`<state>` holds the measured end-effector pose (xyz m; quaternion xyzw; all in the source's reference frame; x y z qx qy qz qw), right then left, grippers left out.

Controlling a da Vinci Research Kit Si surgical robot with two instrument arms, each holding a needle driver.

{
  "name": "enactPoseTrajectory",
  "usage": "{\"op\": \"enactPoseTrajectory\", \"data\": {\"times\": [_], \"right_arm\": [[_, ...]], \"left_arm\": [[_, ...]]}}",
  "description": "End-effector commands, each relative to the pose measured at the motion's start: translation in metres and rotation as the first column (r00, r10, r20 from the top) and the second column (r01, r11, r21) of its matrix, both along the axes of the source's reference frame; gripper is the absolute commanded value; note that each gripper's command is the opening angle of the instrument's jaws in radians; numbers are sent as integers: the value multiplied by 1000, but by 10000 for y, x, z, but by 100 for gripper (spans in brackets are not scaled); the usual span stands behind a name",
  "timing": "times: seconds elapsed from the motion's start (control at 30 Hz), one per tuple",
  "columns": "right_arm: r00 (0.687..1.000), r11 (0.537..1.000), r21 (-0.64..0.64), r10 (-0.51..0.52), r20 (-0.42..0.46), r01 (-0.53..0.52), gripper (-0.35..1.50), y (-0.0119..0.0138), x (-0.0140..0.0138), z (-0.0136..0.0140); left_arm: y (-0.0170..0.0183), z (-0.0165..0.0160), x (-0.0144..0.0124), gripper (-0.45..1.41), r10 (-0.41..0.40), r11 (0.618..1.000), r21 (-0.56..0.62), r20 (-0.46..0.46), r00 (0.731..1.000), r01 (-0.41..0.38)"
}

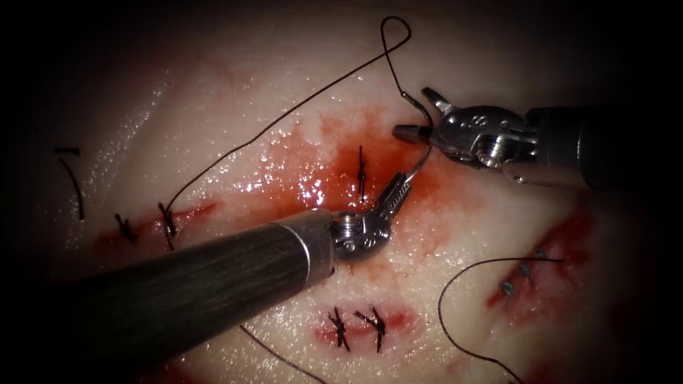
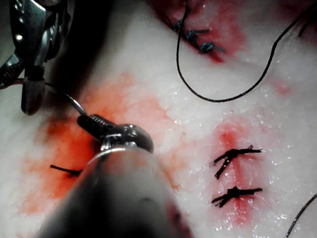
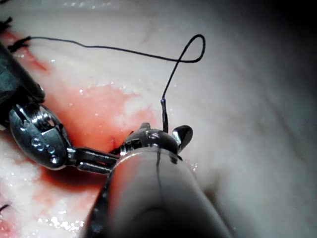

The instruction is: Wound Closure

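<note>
Steel needle (image 1: 421, 158) is clear of tissue (image 1: 498, 43), mid-piece: my left tool (image 1: 395, 192) clamps its tip end, right tool (image 1: 423, 114) gapes round its thread (image 1: 284, 114) end. Several stitches (image 1: 356, 327) done; central cut (image 1: 361, 174) has one.

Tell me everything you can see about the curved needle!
The needle is a thin, shiny grey metal arc above the red-stained tissue. The left tool has its jaws shut on one end of it, just right of the stitched cut. It curves up to the right tool, whose jaws are open around its other end, where dark thread leaves it and loops away. It does not look stuck in the tissue.
</note>
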<state>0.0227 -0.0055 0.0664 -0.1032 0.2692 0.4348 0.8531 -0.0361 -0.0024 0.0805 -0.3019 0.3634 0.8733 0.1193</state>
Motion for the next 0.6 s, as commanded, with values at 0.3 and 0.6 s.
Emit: {"op": "enactPoseTrajectory", "data": {"times": [0.3,0.6], "right_arm": [[994,993,34,108,20,-109,-35,-4,4,4],[991,991,84,110,-82,-103,-35,1,-11,-4]], "left_arm": [[1,2,-6,-15,13,999,-49,-50,999,-16],[18,-7,-1,105,15,998,-60,-69,998,-19]]}}
